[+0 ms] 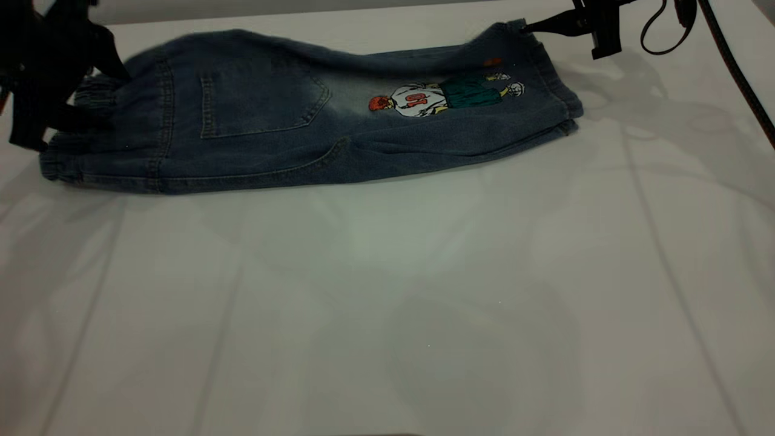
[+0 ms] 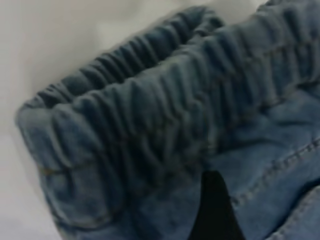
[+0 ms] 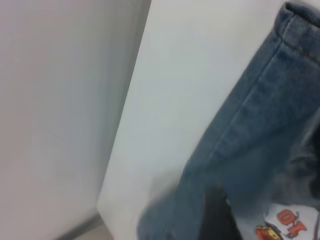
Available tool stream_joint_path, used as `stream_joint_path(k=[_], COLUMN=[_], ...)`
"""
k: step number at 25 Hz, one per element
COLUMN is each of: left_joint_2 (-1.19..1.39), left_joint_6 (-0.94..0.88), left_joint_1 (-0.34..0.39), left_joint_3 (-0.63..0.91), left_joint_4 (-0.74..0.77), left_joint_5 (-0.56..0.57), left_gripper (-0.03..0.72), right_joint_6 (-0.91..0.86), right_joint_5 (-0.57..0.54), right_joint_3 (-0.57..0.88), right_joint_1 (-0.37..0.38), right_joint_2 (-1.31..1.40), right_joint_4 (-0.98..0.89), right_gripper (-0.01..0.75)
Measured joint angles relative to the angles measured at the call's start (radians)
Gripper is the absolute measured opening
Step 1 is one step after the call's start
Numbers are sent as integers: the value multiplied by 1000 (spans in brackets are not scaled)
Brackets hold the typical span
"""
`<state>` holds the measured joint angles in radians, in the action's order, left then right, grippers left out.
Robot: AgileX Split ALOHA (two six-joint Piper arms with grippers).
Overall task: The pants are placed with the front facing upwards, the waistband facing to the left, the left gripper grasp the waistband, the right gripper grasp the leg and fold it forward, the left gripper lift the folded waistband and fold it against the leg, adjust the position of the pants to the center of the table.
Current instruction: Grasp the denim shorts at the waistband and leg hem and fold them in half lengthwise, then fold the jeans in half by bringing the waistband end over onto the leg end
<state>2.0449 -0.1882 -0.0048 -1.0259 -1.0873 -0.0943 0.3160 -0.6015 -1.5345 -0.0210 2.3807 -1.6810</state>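
You have the pants (image 1: 272, 130) lying along the far edge of the table (image 1: 387, 315), already folded lengthwise, one leg (image 1: 460, 115) stacked on the other with the cartoon print facing up. The waistband (image 1: 91, 100) points toward the far left corner and the hems toward the far right.

Your left gripper (image 1: 91, 97) sits at the waistband, its fingers spread open over the gathered elastic. In the left wrist view a dark fingertip (image 2: 215, 205) shows just under the ruched band (image 2: 150, 130), and it looks open over the waistband, though you cannot see both fingers clearly. That position makes sense: the next fold, as I judge it, needs this end lifted and carried over onto the leg.

Your right gripper (image 1: 536, 27) is at the far corner of the hem, fingertips narrow and touching the denim edge. It appears pinched on the leg, holding the cloth taut so the fold lies flat.

The bundle sits well away from the table's middle, so centring remains to be done after the waistband fold.
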Motion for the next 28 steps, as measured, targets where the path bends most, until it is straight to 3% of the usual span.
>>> stream_joint_path(k=[5,12,17,22,28], left_joint_2=[-9,-101,-183,-226,-223], left_joint_6=[188,477,485,380,359], left_joint_1=[0,42,141,274,357], left_joint_3=[-5,-9,-9,-9,-4], left_joint_4=[91,151,276,486,543], left_joint_5=[78,370,533,686,715], left_gripper=[444,444,444,447,519], right_joint_6=[97,293,328,350,379], right_joint_5=[-61,-209,-257,-270,-273], right_joint_3=[0,0,0,0,0], right_joint_1=[0,0,0,0,-14], right_joint_2=[0,0,0,0,0], right_joint_4=[65,93,162,219,225], right_gripper=[377,378,378,378,378])
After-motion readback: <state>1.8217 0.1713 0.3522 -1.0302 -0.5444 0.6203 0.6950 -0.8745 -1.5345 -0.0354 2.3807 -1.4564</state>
